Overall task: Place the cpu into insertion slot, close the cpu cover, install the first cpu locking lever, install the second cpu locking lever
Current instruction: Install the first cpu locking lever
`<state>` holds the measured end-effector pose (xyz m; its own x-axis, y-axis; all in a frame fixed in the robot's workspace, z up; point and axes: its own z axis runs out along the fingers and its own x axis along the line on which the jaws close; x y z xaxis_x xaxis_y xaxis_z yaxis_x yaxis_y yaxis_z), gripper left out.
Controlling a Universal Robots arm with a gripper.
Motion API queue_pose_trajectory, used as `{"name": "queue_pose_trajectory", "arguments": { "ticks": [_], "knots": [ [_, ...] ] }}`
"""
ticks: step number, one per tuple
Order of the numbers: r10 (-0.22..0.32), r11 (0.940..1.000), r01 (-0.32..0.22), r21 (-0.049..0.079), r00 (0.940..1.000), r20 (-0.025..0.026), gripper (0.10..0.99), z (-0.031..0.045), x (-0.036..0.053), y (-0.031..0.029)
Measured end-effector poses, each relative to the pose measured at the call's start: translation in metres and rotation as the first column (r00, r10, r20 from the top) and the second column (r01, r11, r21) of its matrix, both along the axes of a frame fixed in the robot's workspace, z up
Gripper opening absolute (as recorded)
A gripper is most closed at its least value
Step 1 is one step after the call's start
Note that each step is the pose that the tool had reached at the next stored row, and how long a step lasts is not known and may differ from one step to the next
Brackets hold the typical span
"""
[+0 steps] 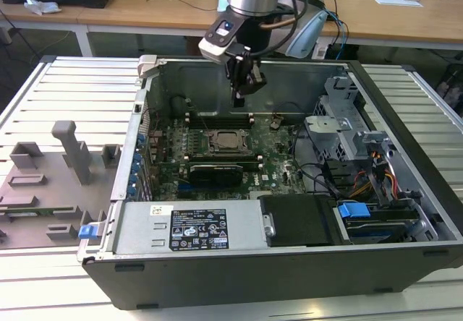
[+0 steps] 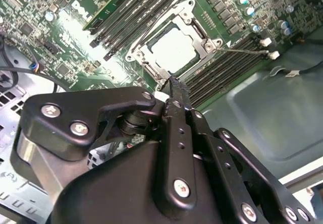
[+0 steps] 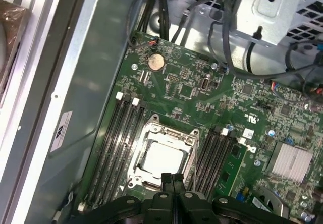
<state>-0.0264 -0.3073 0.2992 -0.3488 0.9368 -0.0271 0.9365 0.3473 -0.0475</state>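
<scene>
Slatted metal table (image 1: pixel 65 82) carries the whole setup. At the exterior view's left a grey fixture tray (image 1: pixel 51 183) is laid out, well apart from the work. To its right stands the opened computer case (image 1: pixel 253 270), with the green board (image 1: pixel 278 144) lying flat inside.

Near the middle of that board the cpu (image 1: pixel 227 142) is seen already seated in the insertion slot (image 2: pixel 151 67). The cpu cover (image 3: pixel 170 131) appears to be laid down over it, the pale chip top showing through its window. The step in hand is therefore judged to be the locking levers. Whether either is latched cannot be told, though a thin metal rod (image 2: pixel 245 49) is seen running out from one corner of the frame.

The gripper (image 1: pixel 239 98) is held above the board, at the far edge of the socket and slightly to the exterior view's right of the chip, not touching it. In both wrist views its fingers are pressed together with nothing between them (image 3: pixel 172 179). A lever move, by judgement, would call for those closed tips to be lowered beside the frame and pressed against thin wire without slipping off.

At the exterior view's right the drive cage (image 1: pixel 347 118) is seen.
</scene>
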Motion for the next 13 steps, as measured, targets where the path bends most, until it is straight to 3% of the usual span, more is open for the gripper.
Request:
{"name": "queue_pose_trajectory", "arguments": {
  "ticks": [7, 9, 10, 13],
  "knots": [
    [0.074, 0.9973, -0.074, 0.000, 0.9973, 0.0000, 0.106, 0.0000, 0.0000, 0.0000],
    [0.115, 0.9933, -0.115, 0.000, 0.9933, 0.0000, 0.106, 0.0000, 0.0000, 0.0000],
    [0.156, 0.9878, -0.156, 0.000, 0.9878, 0.0000, 0.106, 0.0000, 0.0000, 0.0000],
    [0.195, 0.9808, -0.195, 0.000, 0.9808, 0.0000, 0.106, 0.0000, 0.0000, 0.0000]
  ]
}}
